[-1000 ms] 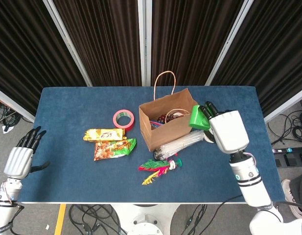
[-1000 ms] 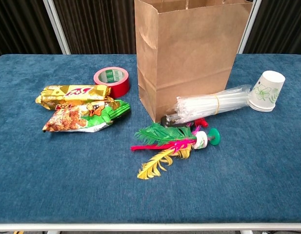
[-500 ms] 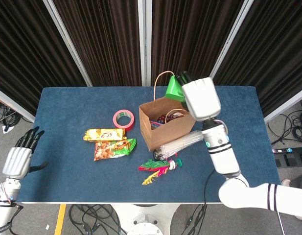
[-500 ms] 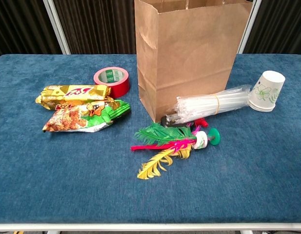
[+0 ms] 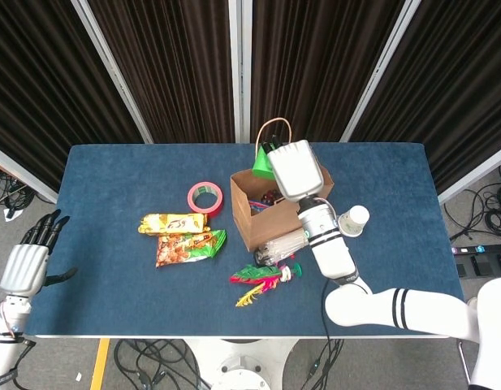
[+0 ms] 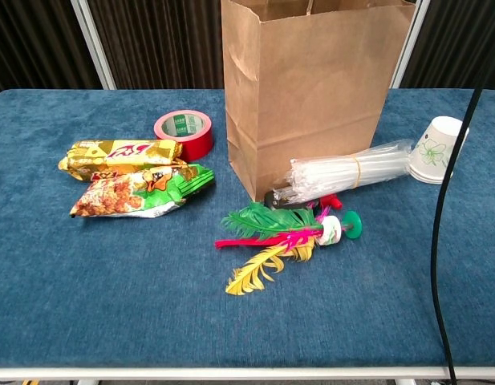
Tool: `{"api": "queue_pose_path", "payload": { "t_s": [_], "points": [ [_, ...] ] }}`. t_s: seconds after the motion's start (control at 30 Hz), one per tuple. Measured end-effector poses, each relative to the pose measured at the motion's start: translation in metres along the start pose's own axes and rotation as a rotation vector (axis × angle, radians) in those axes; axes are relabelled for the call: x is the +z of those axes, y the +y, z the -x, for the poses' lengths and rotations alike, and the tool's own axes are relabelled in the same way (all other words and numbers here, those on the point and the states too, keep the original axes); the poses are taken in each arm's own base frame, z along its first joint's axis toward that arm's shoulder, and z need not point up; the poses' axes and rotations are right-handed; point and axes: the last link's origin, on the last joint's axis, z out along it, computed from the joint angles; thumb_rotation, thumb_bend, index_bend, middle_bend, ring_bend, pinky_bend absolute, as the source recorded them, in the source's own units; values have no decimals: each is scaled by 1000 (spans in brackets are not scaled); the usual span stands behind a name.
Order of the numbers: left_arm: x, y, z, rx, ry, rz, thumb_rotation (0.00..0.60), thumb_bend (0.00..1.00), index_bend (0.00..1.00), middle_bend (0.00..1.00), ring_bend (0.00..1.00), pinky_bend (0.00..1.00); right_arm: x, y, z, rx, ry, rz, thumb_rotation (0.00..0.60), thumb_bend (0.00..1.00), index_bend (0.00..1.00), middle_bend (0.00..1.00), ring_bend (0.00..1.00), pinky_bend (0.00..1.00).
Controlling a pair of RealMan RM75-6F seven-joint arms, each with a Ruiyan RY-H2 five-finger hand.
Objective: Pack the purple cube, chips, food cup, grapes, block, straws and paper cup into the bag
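Right hand [image 5: 295, 166] with green block [image 5: 262, 162] over bag [image 5: 274, 215], head view only.

Red tape roll [image 6: 184, 132], feathered shuttlecock [image 6: 283, 235]

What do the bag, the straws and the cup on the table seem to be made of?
The bag looks like matte brown kraft paper: it shows creases and a folded base. The straws seem to be clear glossy plastic, since they are see-through and shiny; a thin band holds the bundle. The cup appears to be white paper with a printed green leaf pattern, though a coating cannot be judged.
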Motion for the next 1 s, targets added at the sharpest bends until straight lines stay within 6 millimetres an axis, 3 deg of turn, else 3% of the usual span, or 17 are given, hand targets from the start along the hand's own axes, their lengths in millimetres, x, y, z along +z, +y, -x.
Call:
{"api": "queue_pose_path", "payload": {
  "t_s": [0.2, 0.43, 0.87, 1.0],
  "points": [
    [-1, 1, 0, -2, 3, 5, 600, 84, 114, 87, 35, 196, -3, 5, -1, 1, -17, -4, 600, 0, 492, 485, 834, 869],
    [1, 2, -1, -4, 5, 6, 600, 84, 114, 88, 35, 196, -7, 10, -4, 6, -18, -5, 600, 0, 462, 452, 833, 870],
    [2, 7, -1, -7, 8, 20, 600, 84, 114, 87, 35, 196, -25, 29, -10, -12, -66, -24, 600, 0, 294, 322, 830, 870],
    [2, 8, 0, -8, 8, 21, 600, 84, 114, 88, 35, 196, -30, 33, -4, -13, -108, -22, 600, 0, 177, 262, 830, 874]
  ]
}}
